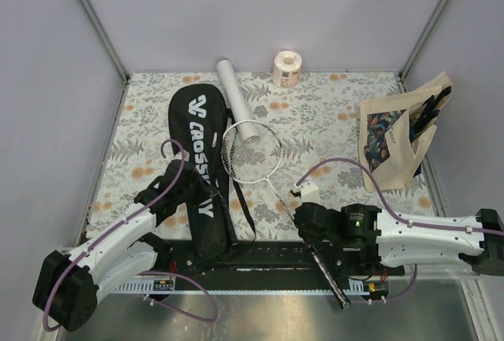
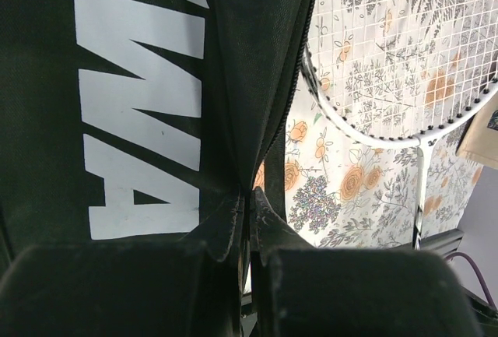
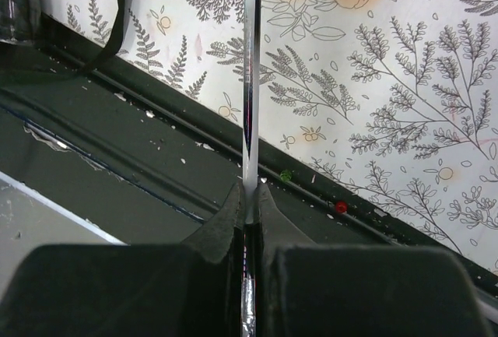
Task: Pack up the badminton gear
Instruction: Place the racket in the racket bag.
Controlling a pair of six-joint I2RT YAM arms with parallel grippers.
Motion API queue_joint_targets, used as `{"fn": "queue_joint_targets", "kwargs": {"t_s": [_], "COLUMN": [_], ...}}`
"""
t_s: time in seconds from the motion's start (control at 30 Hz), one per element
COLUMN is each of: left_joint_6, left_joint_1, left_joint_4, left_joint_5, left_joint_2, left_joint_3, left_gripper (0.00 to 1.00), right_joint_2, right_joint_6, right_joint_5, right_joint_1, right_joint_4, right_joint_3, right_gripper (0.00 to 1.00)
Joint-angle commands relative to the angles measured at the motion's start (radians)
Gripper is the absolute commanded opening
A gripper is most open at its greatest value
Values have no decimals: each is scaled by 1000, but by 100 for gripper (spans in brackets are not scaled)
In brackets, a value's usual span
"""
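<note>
The long black racket bag [image 1: 198,160] lettered "CROSSWAY" lies lengthwise left of centre. My left gripper [image 1: 209,190] is shut on the bag's right edge near its lower end; the left wrist view shows the jaws [image 2: 250,197] pinching black fabric of the bag [image 2: 140,103]. One silver-white racket [image 1: 250,152] lies right of the bag, its black handle [image 1: 331,278] over the table's near edge. My right gripper [image 1: 302,219] is shut on the racket's thin shaft [image 3: 250,80]. The white tube [image 1: 236,93] lies at the back beside the bag. A second racket is not visible.
A beige printed tote bag [image 1: 402,140] leans at the right wall. A small pinkish paper roll [image 1: 287,68] stands at the back. A black base rail [image 1: 260,256] runs along the near edge. The bag's strap [image 1: 246,215] loops beside the racket shaft.
</note>
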Motion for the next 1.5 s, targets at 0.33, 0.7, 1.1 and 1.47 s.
{"fn": "queue_joint_targets", "kwargs": {"t_s": [0.33,0.7,1.1,1.47], "left_joint_6": [23,-11,-83,-173], "left_joint_1": [-2,-2,-2,-2], "left_joint_4": [76,79,93,124], "left_joint_5": [57,109,144,173], "left_joint_2": [-12,-55,-106,-161], "left_joint_3": [34,14,-43,-101], "left_gripper": [0,0,0,0], "right_joint_2": [116,432,747,903], "right_joint_6": [-6,-129,-30,46], "right_joint_5": [-59,45,159,266], "right_joint_1": [20,14,-113,-200], "right_joint_4": [269,555,758,916], "right_joint_3": [77,243,438,502], "right_gripper": [0,0,0,0]}}
